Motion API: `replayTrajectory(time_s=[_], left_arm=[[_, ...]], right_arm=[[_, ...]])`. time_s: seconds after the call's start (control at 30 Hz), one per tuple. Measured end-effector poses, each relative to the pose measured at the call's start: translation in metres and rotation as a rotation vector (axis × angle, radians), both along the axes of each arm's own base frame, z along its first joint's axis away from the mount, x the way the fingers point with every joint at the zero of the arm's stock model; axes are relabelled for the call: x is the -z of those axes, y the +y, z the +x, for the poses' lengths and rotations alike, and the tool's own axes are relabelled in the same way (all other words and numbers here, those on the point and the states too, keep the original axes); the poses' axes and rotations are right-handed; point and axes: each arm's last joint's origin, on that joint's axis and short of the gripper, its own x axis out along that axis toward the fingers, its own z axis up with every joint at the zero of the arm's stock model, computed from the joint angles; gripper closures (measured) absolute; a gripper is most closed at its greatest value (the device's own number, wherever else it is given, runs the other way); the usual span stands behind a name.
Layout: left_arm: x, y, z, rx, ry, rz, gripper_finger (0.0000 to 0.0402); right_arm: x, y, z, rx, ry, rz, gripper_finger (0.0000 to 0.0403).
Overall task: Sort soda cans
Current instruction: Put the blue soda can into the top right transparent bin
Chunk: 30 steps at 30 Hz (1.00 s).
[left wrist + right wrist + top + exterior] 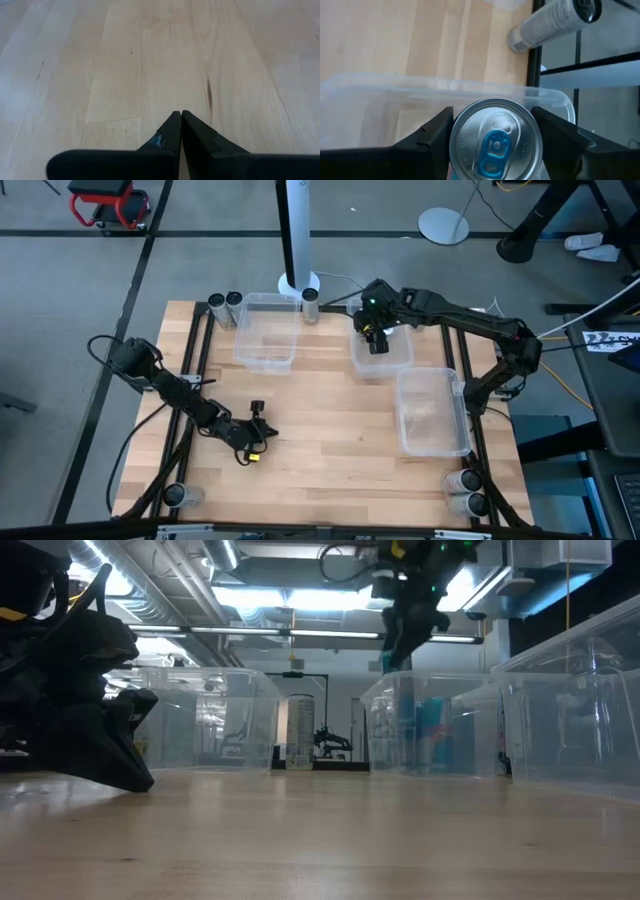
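My right gripper point(376, 340) hangs over the middle clear bin point(382, 358), shut on a soda can with a silver top and blue tab point(495, 142). In the low view it shows just above that bin point(405, 625). Low over the wooden table's near left part, my left gripper point(257, 412) is shut with nothing between its fingers point(180, 117). Other cans stand on their bases: two at the far left point(225, 304), one between the far bins point(310, 300), one at the near left corner point(176, 495), two at the near right corner point(466, 490). My right gripper pinches the can's side wall just below its top rim point(456, 131) between its two fingers, one on each side. The fingers slant down from the table's right side. The can is partly lowered into the bin, its top facing back toward the wrist.
Three clear plastic bins stand on the table: far left of middle point(268, 332), far middle point(382, 358) and right point(432, 412). A white pole base point(298, 280) stands beyond the far edge. Bare wood lies in the near middle point(340, 450).
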Motion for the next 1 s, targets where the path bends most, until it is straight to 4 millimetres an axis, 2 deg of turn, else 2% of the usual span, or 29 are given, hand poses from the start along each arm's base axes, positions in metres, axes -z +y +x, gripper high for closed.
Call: replayTrajectory(time_s=[0.2,0.53,0.7,1.0], left_arm=[[0.000,0.000,0.000,-0.003,-0.001,-0.003,0.0394],[0.000,0.000,0.000,-0.005,-0.003,-0.001,0.0394],[0.000,0.000,0.000,-0.006,-0.004,-0.001,0.0394],[0.000,0.000,0.000,-0.006,-0.005,-0.001,0.0394]], right_arm=[[0.024,-0.015,-0.005,0.018,-0.030,0.032,0.0175],[0.056,-0.018,-0.011,0.011,-0.021,0.049,0.0166],[0.060,-0.017,-0.012,0.017,-0.004,0.047,0.0148],[0.060,-0.018,-0.013,0.030,0.011,0.019,0.0144]])
